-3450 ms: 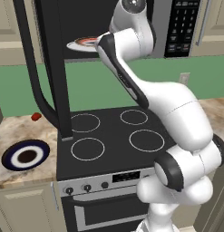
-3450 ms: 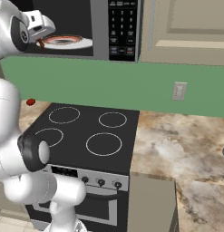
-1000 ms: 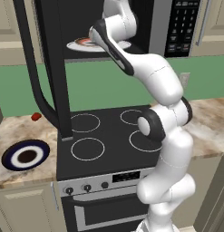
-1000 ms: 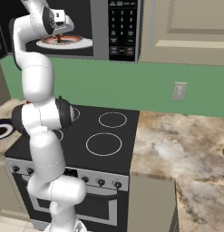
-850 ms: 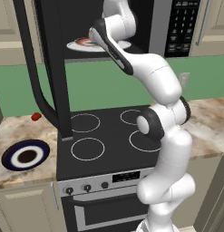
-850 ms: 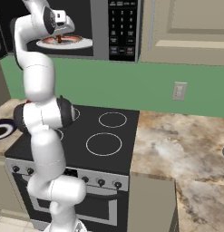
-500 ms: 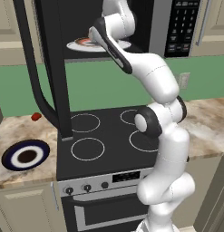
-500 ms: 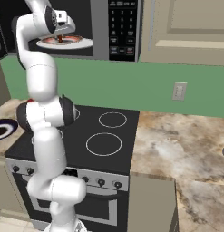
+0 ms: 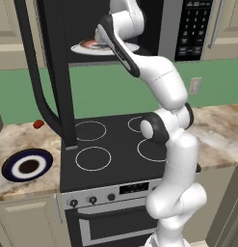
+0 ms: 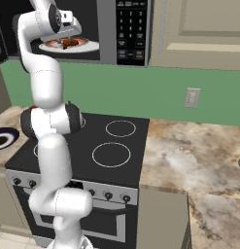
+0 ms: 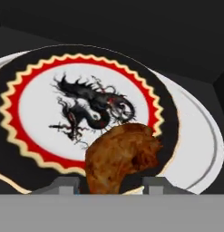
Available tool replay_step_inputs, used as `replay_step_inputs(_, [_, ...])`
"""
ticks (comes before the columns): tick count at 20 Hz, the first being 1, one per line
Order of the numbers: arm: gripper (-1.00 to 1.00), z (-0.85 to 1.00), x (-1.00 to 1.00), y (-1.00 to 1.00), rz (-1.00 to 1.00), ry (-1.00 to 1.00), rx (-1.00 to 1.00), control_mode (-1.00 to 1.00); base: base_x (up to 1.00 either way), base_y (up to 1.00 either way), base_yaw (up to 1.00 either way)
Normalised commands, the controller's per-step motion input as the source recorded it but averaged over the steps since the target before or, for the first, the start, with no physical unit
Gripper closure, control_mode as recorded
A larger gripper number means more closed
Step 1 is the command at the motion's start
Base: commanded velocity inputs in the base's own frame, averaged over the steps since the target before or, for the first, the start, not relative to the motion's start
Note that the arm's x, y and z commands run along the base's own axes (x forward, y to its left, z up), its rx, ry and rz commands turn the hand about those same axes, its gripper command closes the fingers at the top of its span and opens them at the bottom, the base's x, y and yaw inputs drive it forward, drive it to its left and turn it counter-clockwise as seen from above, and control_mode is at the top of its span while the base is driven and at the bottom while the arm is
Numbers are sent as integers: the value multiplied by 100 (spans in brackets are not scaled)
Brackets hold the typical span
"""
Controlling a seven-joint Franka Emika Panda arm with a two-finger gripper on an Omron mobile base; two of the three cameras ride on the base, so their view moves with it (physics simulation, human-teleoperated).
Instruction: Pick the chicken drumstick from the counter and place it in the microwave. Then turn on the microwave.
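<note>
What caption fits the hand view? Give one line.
Chicken drumstick on a patterned plate inside the microwave, between the tool fingertips.

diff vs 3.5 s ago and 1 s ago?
Since 3.5 s ago the arm swung upright and carried the gripper into the microwave. Over the last second the arm barely moved; the jaws have begun to part around the chicken drumstick, which now lies on the patterned plate on the turntable. Unchanged: microwave door open, dark plate and red object on the counter.
</note>
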Motion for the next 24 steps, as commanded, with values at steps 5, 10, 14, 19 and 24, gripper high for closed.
replay_step_inputs(5, [-100,0,-39,-27,0,0,0,-100,0,0,0])
replay_step_inputs(10, [-100,0,-81,-19,-1,-6,0,-100,0,0,0])
replay_step_inputs(14, [-100,0,-100,-26,-1,-11,0,-100,0,0,0])
replay_step_inputs(19, [-100,-8,-100,-20,-2,-6,0,-100,0,0,0])
replay_step_inputs(24, [-100,-29,-100,-12,-4,0,0,-100,0,0,0])
